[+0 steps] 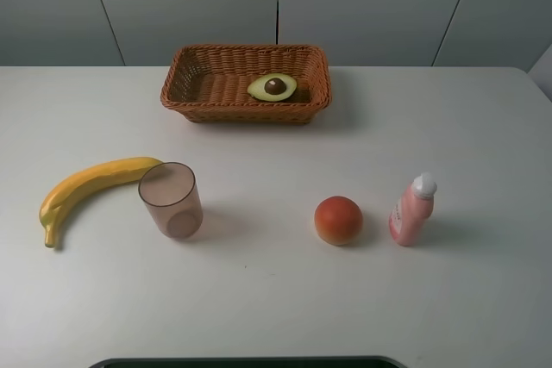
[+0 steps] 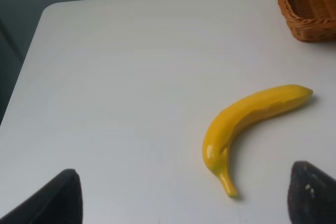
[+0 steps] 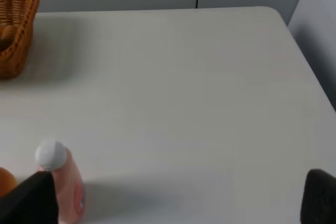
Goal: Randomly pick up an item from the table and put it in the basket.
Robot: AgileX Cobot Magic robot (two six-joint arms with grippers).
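- White desk (image 1: 259,299) before grey wall panels.
- Avocado (image 1: 272,87) lies pit-up inside the basket (image 1: 198,66), at the desk's far side.
- Banana (image 1: 90,187), cup (image 1: 171,200), red fruit (image 1: 338,220), pink bottle (image 1: 411,210) stand apart nearer.
- Left pincer (image 2: 178,195) and right pincer (image 3: 173,198): both spread wide, holding nothing.

Even, soft overhead light, no glare on the white counter (image 1: 259,299). Short faint shadows beside the cup (image 1: 171,200) and bottle (image 1: 411,210). Overhead view sharp; wrist views softer, bottle (image 3: 63,184) up close blurred.
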